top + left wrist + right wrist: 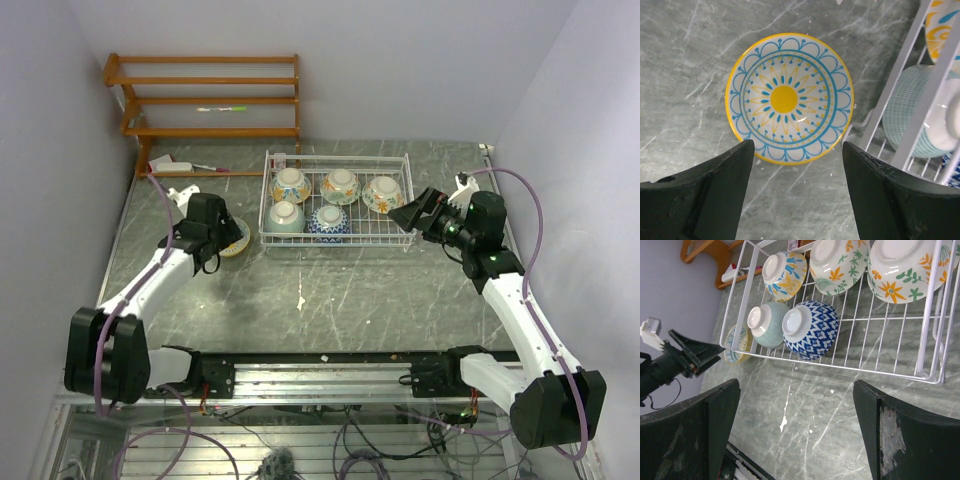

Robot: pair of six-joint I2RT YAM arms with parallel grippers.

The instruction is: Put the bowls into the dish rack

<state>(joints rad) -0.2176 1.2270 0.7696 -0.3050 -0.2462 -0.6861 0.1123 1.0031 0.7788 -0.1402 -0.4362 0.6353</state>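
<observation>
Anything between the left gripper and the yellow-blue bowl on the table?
Nothing. The left wrist view shows the open left gripper poised over the bowl, with no object in the gap between them.

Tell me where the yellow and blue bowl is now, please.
In the top view, the yellow and blue bowl sits open side up on the table, just outside the left end of the dish rack, below the open left hand.

Back left corner: brown wooden slatted shelf (pixel 205 100), three tiers, against pale walls. A thin pen-like stick (pixel 222 108) lies on its middle tier. Small white item (pixel 172 164) at its foot. Table (pixel 330 300): grey-green marbled, white fleck (pixel 301 297) near centre.
</observation>
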